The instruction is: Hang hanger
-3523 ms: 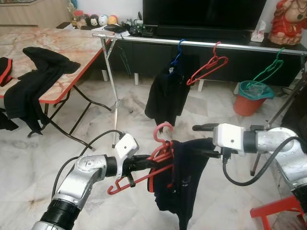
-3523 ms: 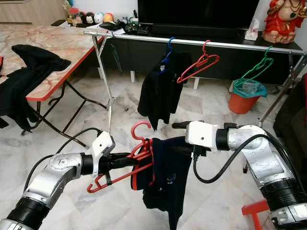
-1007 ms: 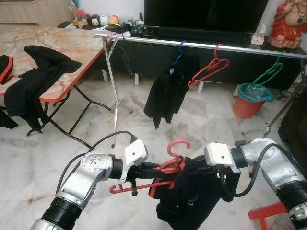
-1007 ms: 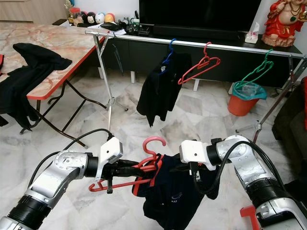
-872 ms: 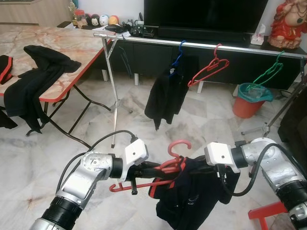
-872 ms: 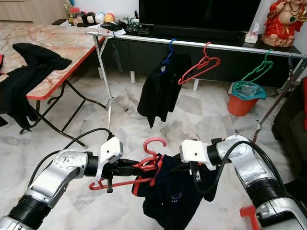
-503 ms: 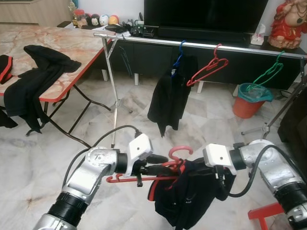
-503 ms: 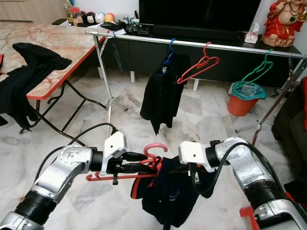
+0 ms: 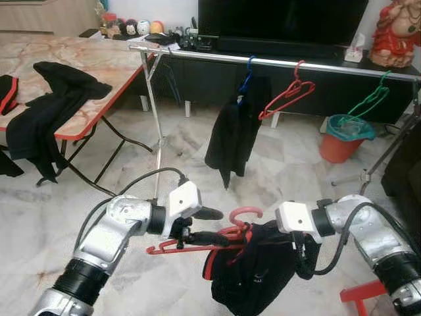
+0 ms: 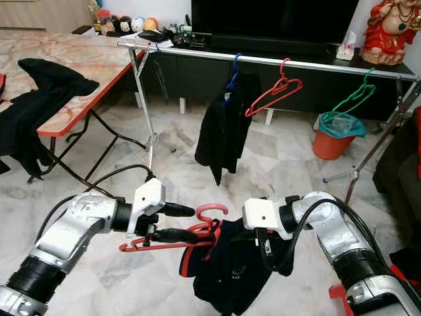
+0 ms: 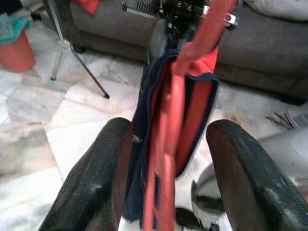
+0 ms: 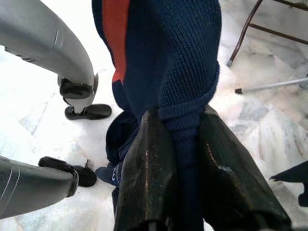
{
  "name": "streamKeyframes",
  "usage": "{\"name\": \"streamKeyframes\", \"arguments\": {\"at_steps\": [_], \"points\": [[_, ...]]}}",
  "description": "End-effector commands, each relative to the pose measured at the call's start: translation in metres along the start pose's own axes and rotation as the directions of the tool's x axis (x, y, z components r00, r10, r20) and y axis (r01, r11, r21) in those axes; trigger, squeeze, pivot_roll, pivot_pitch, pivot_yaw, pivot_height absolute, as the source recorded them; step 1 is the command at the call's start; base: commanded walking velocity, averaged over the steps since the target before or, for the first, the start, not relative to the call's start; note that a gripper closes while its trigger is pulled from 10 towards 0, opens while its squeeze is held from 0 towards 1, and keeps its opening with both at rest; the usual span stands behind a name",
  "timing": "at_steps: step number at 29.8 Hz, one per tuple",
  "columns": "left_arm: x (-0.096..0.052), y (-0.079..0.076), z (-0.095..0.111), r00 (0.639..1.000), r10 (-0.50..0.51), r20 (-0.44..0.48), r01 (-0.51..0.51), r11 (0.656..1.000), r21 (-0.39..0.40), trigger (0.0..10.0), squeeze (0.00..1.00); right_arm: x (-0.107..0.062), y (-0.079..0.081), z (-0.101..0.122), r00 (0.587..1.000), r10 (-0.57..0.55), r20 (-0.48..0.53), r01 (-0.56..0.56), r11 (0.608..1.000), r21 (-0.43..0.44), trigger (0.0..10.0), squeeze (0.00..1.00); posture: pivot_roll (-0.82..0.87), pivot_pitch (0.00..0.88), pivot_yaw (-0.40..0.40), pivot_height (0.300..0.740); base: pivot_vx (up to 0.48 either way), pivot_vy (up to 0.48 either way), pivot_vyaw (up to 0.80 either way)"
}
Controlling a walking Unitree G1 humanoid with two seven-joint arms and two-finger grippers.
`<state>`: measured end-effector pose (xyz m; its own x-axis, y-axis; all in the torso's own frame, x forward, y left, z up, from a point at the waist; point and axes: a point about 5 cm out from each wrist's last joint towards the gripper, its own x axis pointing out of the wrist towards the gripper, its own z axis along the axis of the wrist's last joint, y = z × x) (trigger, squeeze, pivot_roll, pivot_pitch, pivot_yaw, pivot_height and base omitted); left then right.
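A red hanger (image 9: 197, 247) lies level in front of me, its hook (image 9: 245, 214) pointing up. A navy garment with red trim (image 9: 253, 273) is draped on its right end and hangs bunched below. My left gripper (image 9: 220, 226) is open, one finger above the hanger and one along it; in the left wrist view the hanger (image 11: 168, 125) runs between the spread fingers (image 11: 103, 163). My right gripper (image 12: 180, 118) is shut on a fold of the navy garment (image 12: 163, 53), just right of the hook. The metal clothes rail (image 9: 276, 62) stands beyond.
On the rail hang a black garment on a blue hanger (image 9: 233, 135), a bare red hanger (image 9: 284, 95) and a green hanger (image 9: 368, 102). A folding table (image 9: 92, 62) with black clothes (image 9: 46, 112) stands at left. An orange bucket (image 9: 341, 138) and a red stool (image 9: 368, 293) sit at right.
My left gripper's fingers have parted around the hanger. The garment has sunk and bunched lower under the right gripper.
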<state>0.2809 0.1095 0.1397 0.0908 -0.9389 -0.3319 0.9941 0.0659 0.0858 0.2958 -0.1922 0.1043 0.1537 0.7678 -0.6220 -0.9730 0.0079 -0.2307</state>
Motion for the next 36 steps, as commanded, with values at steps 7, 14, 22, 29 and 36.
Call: {"name": "streamKeyframes", "arguments": {"at_steps": [7, 14, 22, 29, 36], "points": [[-0.022, 0.016, 0.01, 0.989, 0.145, 0.0, -0.145, 0.987, 0.07, 10.0, 0.0, -0.002, -0.015, -0.014, 0.972, -0.193, -0.136, 0.189, 0.981, -0.046, 0.0, 0.0, 0.03, 0.0, -0.048, 0.74, 0.0, 0.0, 0.0], [-0.058, 0.04, 0.011, 0.883, 0.467, 0.049, -0.469, 0.881, 0.068, 10.0, 0.0, -0.009, -0.02, -0.033, 0.909, -0.331, -0.253, 0.334, 0.942, -0.034, 0.0, 0.0, 0.04, 0.0, -0.042, 0.74, 0.0, 0.0, 0.0], [-0.09, 0.054, -0.008, 0.541, 0.837, 0.084, -0.834, 0.546, -0.078, 10.0, 0.0, -0.019, -0.041, -0.022, 0.839, -0.509, -0.193, 0.514, 0.857, -0.025, 0.0, 0.0, 0.04, 0.0, -0.04, 0.74, 0.0, 0.0, 0.0], [-0.097, 0.042, -0.048, 0.27, 0.963, -0.014, -0.934, 0.259, -0.246, 10.0, 0.0, -0.021, -0.057, -0.008, 0.789, -0.596, -0.145, 0.596, 0.801, -0.052, 0.0, 0.0, 0.04, 0.0, -0.04, 0.74, 0.0, 0.0, 0.0], [-0.07, 0.026, -0.079, 0.395, 0.907, -0.145, -0.874, 0.323, -0.362, 10.0, 0.0, -0.023, -0.069, 0.008, 0.774, -0.626, -0.091, 0.624, 0.779, -0.054, 0.0, 0.0, 0.03, 0.0, -0.035, 0.74, 0.0, 0.0, 0.0]]}}
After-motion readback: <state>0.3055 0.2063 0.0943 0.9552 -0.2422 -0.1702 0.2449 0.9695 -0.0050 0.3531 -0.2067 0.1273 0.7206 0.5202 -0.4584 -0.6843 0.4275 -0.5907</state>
